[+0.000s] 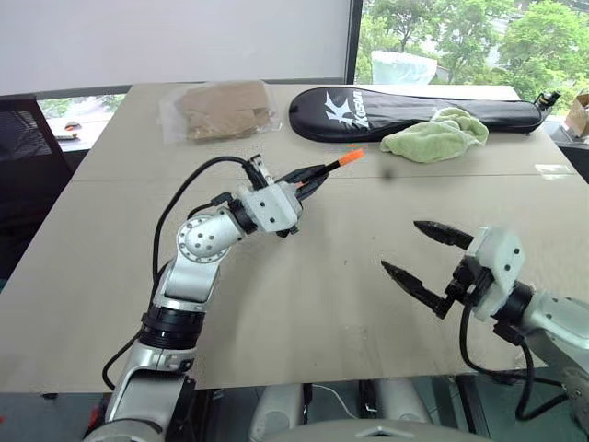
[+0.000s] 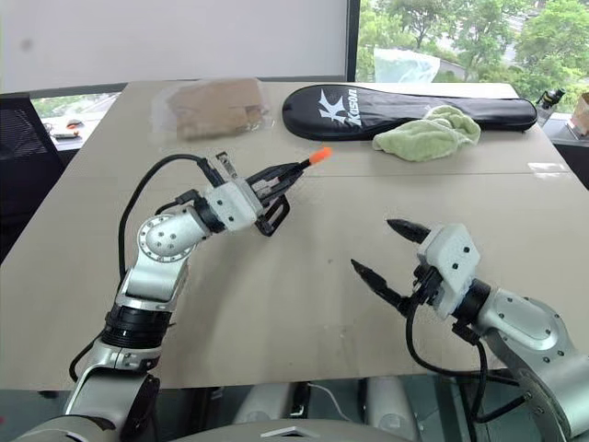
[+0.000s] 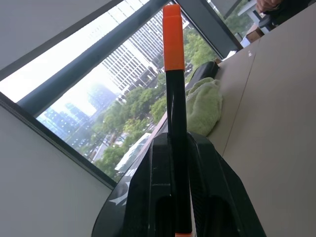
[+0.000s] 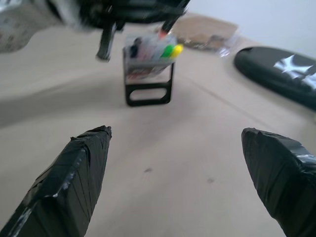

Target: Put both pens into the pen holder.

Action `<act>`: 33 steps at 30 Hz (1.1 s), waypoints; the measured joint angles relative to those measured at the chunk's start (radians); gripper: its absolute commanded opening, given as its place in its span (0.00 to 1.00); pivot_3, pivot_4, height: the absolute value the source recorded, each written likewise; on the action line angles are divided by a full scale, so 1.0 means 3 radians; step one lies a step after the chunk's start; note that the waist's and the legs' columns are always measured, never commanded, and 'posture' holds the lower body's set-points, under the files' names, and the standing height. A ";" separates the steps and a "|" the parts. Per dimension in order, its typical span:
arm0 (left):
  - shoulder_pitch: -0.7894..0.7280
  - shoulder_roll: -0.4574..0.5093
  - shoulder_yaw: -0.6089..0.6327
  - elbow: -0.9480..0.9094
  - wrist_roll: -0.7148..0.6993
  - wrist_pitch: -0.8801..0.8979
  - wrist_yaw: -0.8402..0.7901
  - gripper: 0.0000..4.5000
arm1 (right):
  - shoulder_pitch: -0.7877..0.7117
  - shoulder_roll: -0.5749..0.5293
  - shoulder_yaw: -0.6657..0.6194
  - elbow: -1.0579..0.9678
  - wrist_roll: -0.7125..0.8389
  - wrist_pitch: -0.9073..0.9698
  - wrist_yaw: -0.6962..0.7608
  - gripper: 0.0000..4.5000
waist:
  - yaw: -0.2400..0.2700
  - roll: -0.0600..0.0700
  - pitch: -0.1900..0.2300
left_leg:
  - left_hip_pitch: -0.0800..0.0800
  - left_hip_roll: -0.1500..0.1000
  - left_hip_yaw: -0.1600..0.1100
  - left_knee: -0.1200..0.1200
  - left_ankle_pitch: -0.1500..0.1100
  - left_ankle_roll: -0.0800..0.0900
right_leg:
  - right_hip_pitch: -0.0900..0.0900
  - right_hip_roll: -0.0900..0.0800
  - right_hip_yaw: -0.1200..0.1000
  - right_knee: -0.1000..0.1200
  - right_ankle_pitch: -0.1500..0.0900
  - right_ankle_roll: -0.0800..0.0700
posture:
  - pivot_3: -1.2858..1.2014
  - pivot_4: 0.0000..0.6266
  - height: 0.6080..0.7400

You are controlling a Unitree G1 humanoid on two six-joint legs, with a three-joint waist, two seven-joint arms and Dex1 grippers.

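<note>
Nearest me, the right gripper [image 1: 425,250] hangs above the beige table [image 1: 304,304], its black taped fingers [image 4: 74,177] spread wide and empty. My left gripper [image 2: 276,189] is clamped on the slim black pen with the orange cap [image 1: 333,166], cap pointing away. In the right wrist view the clear plastic pen holder on its black wire frame [image 4: 148,71] stands on the table, beneath the left arm.

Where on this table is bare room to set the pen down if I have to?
Bare tabletop stretches between the left gripper, shut on the orange-capped pen, and the open right gripper. The near left stretch is also free. The far edge is crowded: bagged brown item, black racket bag, green cloth. The pen holder stands under the left gripper.
</note>
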 measured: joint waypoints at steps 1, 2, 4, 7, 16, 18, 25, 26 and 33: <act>0.0019 0.0000 -0.0002 0.0013 0.0047 -0.0034 0.0067 0.04 | -0.0035 0.0000 -0.0046 0.0000 0.0064 0.0001 0.0001 1.00 | -0.0001 0.0000 0.0000 | 0.0000 0.0000 0.0000 0.0000 0.0000 0.0000 | 0.0000 0.0000 0.0000 0.0000 0.0000 0.0000 | 0.52 0.24 1.00; 0.0019 -0.0001 -0.0002 0.0016 0.0052 -0.0038 0.0073 0.04 | -0.0037 0.0000 -0.0051 0.0000 0.0072 0.0001 0.0001 1.00 | -0.0001 0.0000 0.0000 | 0.0000 0.0000 0.0000 0.0000 0.0000 0.0000 | 0.0000 0.0000 0.0000 0.0001 0.0000 0.0000 | 0.52 0.24 1.00; 0.0020 0.0001 -0.0002 0.0069 0.0103 -0.0083 0.0161 0.04 | -0.0053 -0.0010 -0.0082 -0.0002 0.0185 0.0002 0.0033 1.00 | 0.0002 0.0000 0.0000 | 0.0000 0.0000 -0.0002 0.0000 0.0000 0.0000 | 0.0000 0.0000 -0.0002 0.0001 0.0000 0.0000 | 0.52 0.24 1.00; 0.0032 0.0030 -0.0004 0.0172 0.0152 -0.0092 0.0218 0.04 | -0.0052 -0.0081 -0.0115 -0.0014 0.0266 0.0002 0.0066 1.00 | -0.0003 0.0000 0.0000 | 0.0000 0.0000 -0.0001 0.0000 0.0000 0.0000 | 0.0000 0.0000 -0.0002 0.0001 0.0001 0.0001 | 0.52 0.24 1.00; 0.0157 0.0115 0.0056 0.0283 -0.0087 -0.0043 0.0197 0.54 | 0.0064 -0.0149 -0.0188 -0.0014 0.0287 -0.0008 0.0115 1.00 | -0.0002 0.0000 0.0000 | 0.0000 0.0002 -0.0002 0.0000 0.0000 0.0000 | 0.0000 -0.0002 -0.0003 0.0002 0.0000 0.0001 | 0.52 0.24 1.00; 0.0158 0.0115 0.0122 0.0202 -0.0249 0.0038 0.0174 0.74 | 0.0095 -0.0157 -0.0193 -0.0014 0.0282 -0.0011 0.0120 1.00 | -0.0003 0.0000 0.0000 | 0.0000 0.0002 -0.0002 0.0000 0.0000 0.0000 | 0.0000 -0.0002 -0.0003 0.0002 0.0000 0.0001 | 0.52 0.24 1.00; 0.0612 0.0444 0.0162 -0.1071 -0.1795 0.1493 -0.0352 0.83 | 0.0283 -0.0257 -0.0202 0.0091 0.0049 -0.0041 0.0135 1.00 | -0.0023 0.0005 0.0002 | 0.0003 0.0006 0.0002 -0.0001 -0.0001 0.0001 | 0.0000 -0.0003 -0.0001 0.0002 -0.0001 0.0002 | 0.52 0.24 1.00; 0.0787 0.0597 0.0220 -0.1211 -0.2042 0.1766 -0.0409 0.83 | 0.0308 -0.0259 -0.0208 0.0117 0.0017 -0.0042 0.0134 1.00 | -0.0039 0.0005 0.0002 | 0.0005 0.0010 0.0003 -0.0002 -0.0001 0.0000 | 0.0000 -0.0001 -0.0001 0.0002 -0.0005 0.0007 | 0.52 0.24 1.00; 0.1711 0.1147 0.0874 -0.1579 -0.2839 0.2860 -0.0422 0.83 | 0.0815 -0.0261 -0.0388 0.0413 -0.0267 -0.0318 0.0335 1.00 | 0.0002 0.0013 0.0008 | 0.0007 0.0010 0.0002 -0.0004 -0.0002 0.0000 | 0.0001 -0.0002 -0.0004 0.0001 -0.0011 0.0015 | 0.52 0.24 1.00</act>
